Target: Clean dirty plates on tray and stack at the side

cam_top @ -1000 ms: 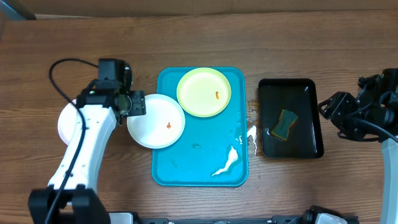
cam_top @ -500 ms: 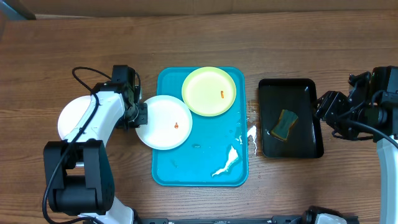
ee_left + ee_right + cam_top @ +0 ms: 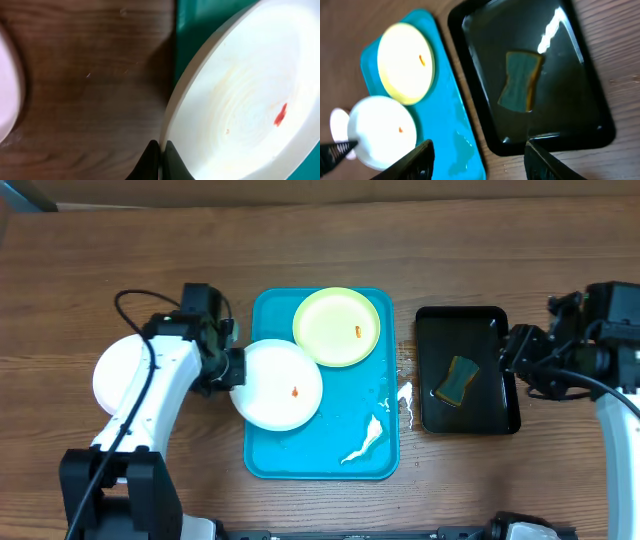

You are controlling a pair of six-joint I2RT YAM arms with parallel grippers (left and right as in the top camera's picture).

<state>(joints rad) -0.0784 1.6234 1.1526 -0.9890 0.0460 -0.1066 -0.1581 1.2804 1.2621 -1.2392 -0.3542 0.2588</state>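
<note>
Center-left, the left gripper (image 3: 233, 368) pinches the white plate (image 3: 285, 385) by its rim. The right gripper (image 3: 481, 152) hangs wide and empty over the black tray (image 3: 580, 105).

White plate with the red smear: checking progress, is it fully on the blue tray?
Partly off: the plate overhangs the tray's left rim, its edge pinched by the left fingers.

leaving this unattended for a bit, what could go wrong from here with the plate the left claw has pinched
The left claw grips the white plate only by its thin rim, so it might slip or tip. That plate's edge appears to meet the green plate, so moving it may knock that one. The clear spill on the tray could smear onto the plate.
</note>
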